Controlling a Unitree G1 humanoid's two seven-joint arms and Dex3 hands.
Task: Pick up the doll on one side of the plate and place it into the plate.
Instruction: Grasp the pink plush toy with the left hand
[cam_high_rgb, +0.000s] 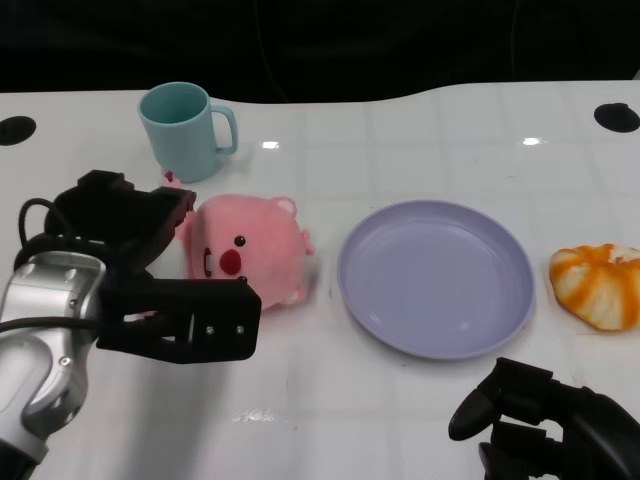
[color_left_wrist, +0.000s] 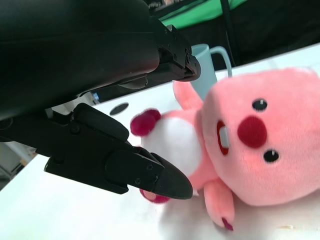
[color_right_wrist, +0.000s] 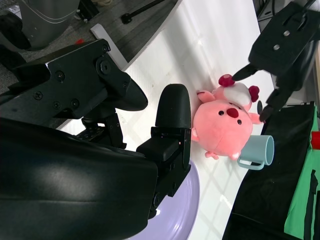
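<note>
A pink plush doll (cam_high_rgb: 250, 252) lies on the white table just left of the lilac plate (cam_high_rgb: 435, 275), face toward me. My left hand (cam_high_rgb: 150, 270) sits at the doll's left side with its fingers spread, one above (color_left_wrist: 170, 55) and one below (color_left_wrist: 145, 175) the doll's (color_left_wrist: 260, 145) white belly; no firm hold shows. From the right wrist view, the left hand's (color_right_wrist: 282, 45) fingertips stand at either side of the doll (color_right_wrist: 225, 127). Low at the near right edge, my right hand (cam_high_rgb: 550, 420) hangs with fingers apart, holding nothing.
A teal mug (cam_high_rgb: 185, 130) stands behind the doll, close to its head. An orange-and-white striped soft toy (cam_high_rgb: 600, 285) lies right of the plate. Two dark round holes mark the table's far corners (cam_high_rgb: 617, 116).
</note>
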